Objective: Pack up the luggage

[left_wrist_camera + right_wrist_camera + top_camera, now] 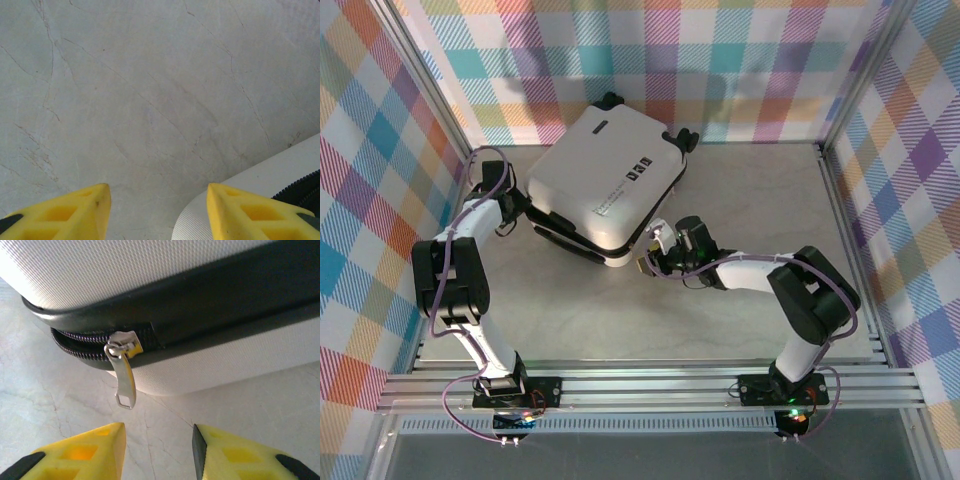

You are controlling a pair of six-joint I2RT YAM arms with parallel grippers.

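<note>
The luggage (600, 185), a small white hard-shell suitcase, lies flat and closed at the middle back of the table. My right gripper (650, 258) is at its near corner. In the right wrist view the luggage (150, 270) shows its black zipper band, and a silver zipper pull (122, 375) hangs free just beyond my open right gripper (157, 440), untouched. My left gripper (518, 212) sits at the suitcase's left corner. In the left wrist view it (157, 200) is open over bare table, and the white shell's edge (270, 175) lies by its right finger.
Plaid fabric walls (380, 150) on aluminium posts close in the left, back and right sides. The marbled grey tabletop (620, 320) stretches between the suitcase and the arm bases. Black wheels (685, 138) stick out at the suitcase's far corner.
</note>
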